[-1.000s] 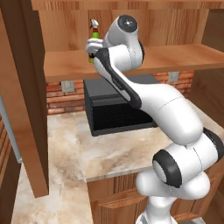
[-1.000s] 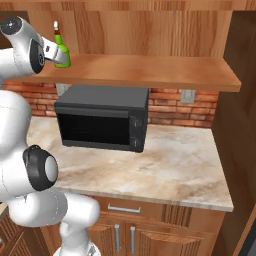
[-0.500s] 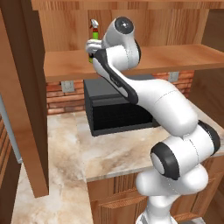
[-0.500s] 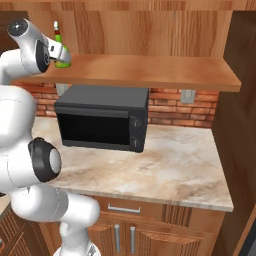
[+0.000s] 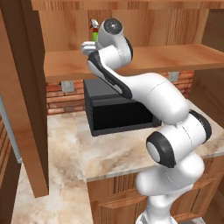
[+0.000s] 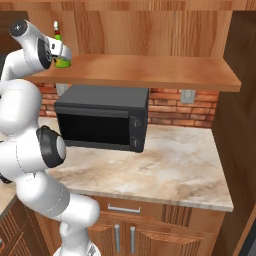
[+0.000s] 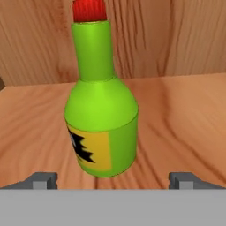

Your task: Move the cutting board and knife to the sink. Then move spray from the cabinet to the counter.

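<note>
Hand view shows the spray (image 7: 100,114) standing upright on the cabinet (image 7: 176,114) shelf board, neck and red top pointing straight up, centred between the spread fingertips of the hand (image 7: 114,180). Since a second ago the arm has pushed closer to the spray.

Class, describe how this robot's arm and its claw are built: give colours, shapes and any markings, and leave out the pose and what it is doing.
The arm is glossy white, made of thick rounded segments joined by bulbous elbows. Dark, near-black rings and round caps mark the joints, and a black stripe runs along one upper link. No cables or lettering are visible. The claw shows in the hand view as two small, blocky grey finger tips set well apart.
</note>
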Robot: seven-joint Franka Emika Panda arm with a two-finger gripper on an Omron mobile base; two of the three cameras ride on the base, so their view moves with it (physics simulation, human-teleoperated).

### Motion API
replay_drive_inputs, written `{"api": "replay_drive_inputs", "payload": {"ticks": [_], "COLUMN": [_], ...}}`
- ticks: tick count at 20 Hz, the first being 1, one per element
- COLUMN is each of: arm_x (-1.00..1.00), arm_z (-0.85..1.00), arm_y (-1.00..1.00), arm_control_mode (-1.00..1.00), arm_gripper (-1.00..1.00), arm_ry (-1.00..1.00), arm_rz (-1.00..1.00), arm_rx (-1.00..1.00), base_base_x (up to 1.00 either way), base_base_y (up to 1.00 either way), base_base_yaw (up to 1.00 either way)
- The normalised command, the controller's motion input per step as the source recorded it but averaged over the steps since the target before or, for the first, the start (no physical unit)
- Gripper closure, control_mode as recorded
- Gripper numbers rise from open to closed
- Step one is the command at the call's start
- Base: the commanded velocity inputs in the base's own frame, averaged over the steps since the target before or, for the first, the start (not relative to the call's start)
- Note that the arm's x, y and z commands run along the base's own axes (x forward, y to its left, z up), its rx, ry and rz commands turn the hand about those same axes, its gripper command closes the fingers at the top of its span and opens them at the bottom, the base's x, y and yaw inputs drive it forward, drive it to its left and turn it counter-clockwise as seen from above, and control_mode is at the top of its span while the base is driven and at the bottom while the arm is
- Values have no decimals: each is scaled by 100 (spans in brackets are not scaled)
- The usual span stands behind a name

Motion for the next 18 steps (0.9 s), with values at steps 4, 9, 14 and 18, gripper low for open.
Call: {"api": "replay_drive_inputs", "payload": {"ticks": [4, 9, 14, 18], "arm_x": [25, 19, 18, 16], "arm_z": [-1, -3, -3, -3], "arm_y": [15, 1, 0, 0], "arm_control_mode": [-100, -100, -100, -100], "arm_gripper": [-100, -100, -100, -100], "arm_ry": [0, 0, 0, 0], "arm_rz": [2, 1, 0, 0], "arm_rx": [-1, 0, 0, 0], "base_base_x": [0, 0, 0, 0], "base_base_y": [0, 0, 0, 0], "base_base_yaw": [0, 0, 0, 0]}}
